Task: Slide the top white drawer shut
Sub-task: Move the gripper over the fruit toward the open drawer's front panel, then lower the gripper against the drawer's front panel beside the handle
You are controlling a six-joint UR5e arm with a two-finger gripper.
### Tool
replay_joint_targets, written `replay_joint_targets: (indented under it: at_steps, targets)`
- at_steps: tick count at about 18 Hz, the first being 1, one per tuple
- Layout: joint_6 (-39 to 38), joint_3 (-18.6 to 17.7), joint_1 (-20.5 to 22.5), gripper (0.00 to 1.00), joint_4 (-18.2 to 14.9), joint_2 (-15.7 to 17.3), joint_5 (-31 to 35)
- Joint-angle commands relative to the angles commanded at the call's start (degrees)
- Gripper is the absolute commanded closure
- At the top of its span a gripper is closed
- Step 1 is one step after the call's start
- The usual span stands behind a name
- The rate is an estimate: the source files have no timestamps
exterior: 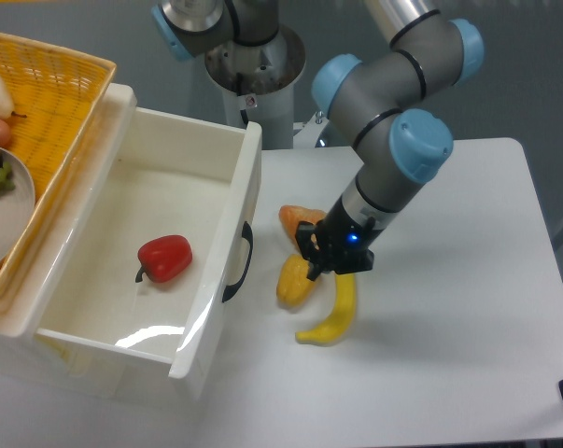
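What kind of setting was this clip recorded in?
Most likely a robotics lab tabletop rig: a white table with an arm on a pedestal, a white drawer pulled open holding a red pepper, and toy-like food such as a banana beside the gripper.

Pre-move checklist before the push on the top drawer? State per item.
1. Drawer is open, to be closed: ok, pulled well out.
2. Contents below rim: ok, red pepper lies low on the drawer floor.
3. Gripper at drawer front: not ok, it hangs over the table fruit, apart from the handle.
4. Path to the front: not ok, yellow pepper, banana and orange piece lie between.
5. Jaws state: nearly closed, seen from above against the fruit.
6. Basket clear of drawer travel: cannot tell.
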Motion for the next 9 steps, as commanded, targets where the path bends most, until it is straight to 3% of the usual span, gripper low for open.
replay_joint_targets:
  at_steps: [3,9]
  targets:
    - [-0.09,0.70,-0.62,0.93,-1.67,1.84,-2.55]
    - [-0.09,0.79,-1.76,0.93,-2.38,1.58,-2.82]
